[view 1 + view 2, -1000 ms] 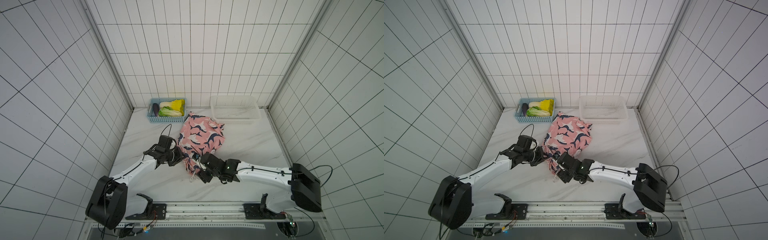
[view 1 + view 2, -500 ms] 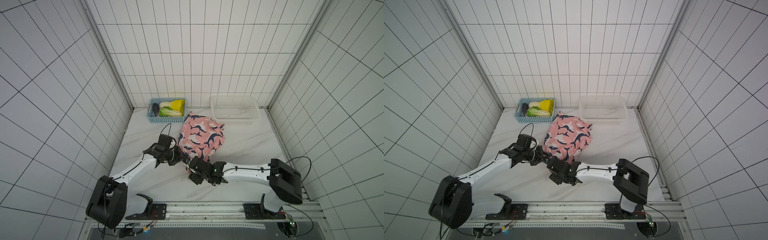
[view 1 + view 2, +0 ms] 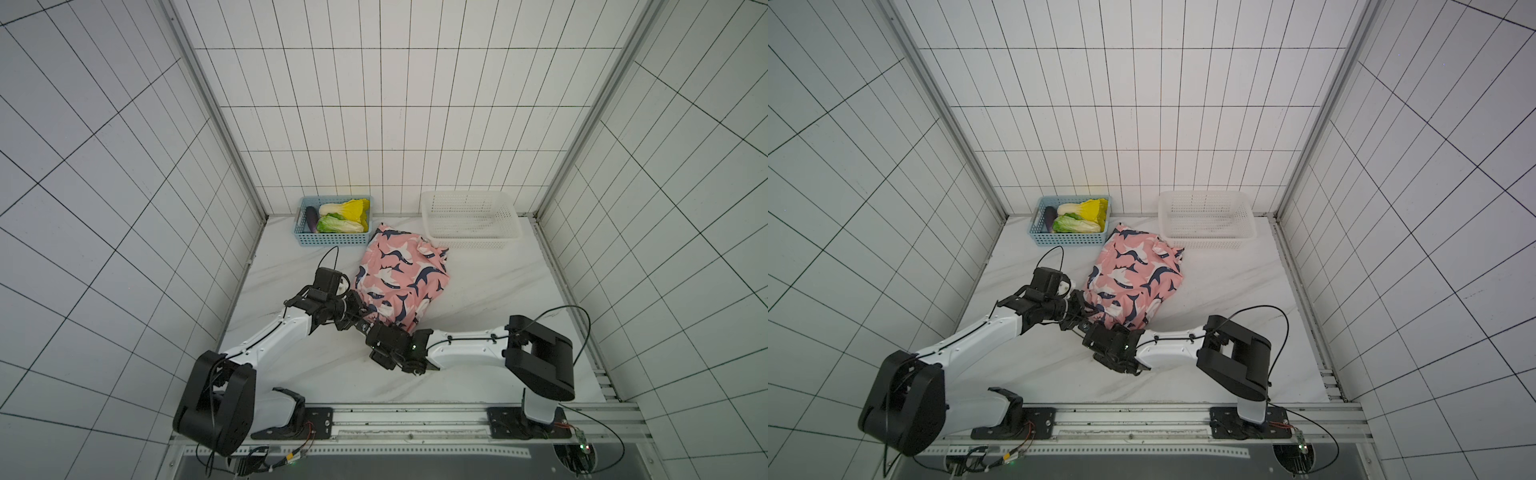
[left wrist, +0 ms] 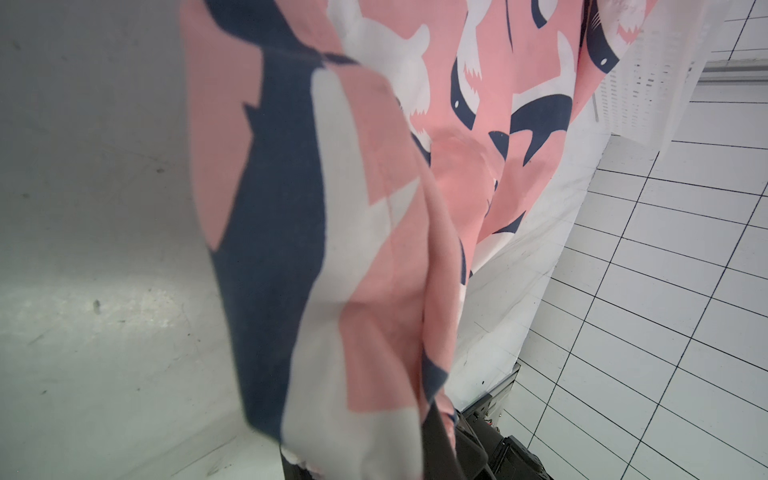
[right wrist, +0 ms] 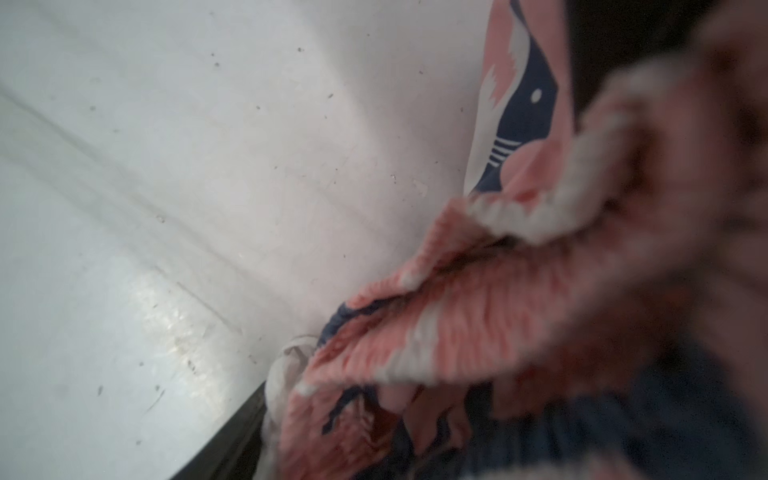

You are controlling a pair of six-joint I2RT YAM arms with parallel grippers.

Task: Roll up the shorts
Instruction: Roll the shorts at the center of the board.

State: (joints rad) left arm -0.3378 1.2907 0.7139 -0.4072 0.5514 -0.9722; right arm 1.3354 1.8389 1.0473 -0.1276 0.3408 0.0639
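Observation:
The pink shorts [image 3: 399,274] [image 3: 1133,274] with navy-and-white sharks lie crumpled mid-table, their near end gathered and lifted. My left gripper [image 3: 362,311] [image 3: 1087,308] is shut on the near-left edge of them. In the left wrist view the fabric [image 4: 374,249] drapes over the jaws and hides them. My right gripper [image 3: 371,329] [image 3: 1089,329] is right beside it at the near edge. The ribbed waistband [image 5: 498,311] fills its jaw space, with one dark finger [image 5: 245,436] showing beside the cloth. It is still open, not yet clamping.
A blue basket [image 3: 332,242] of vegetables stands at the back left and a white basket [image 3: 469,242] at the back right, both close to the shorts' far end. The two wrists are nearly touching. The marble table [image 3: 490,303] ends at a metal rail in front.
My right gripper has slid left along the shorts' near edge, ending next to the left gripper, and its elbow has swung inward. The left arm has stayed put, still holding the fabric.

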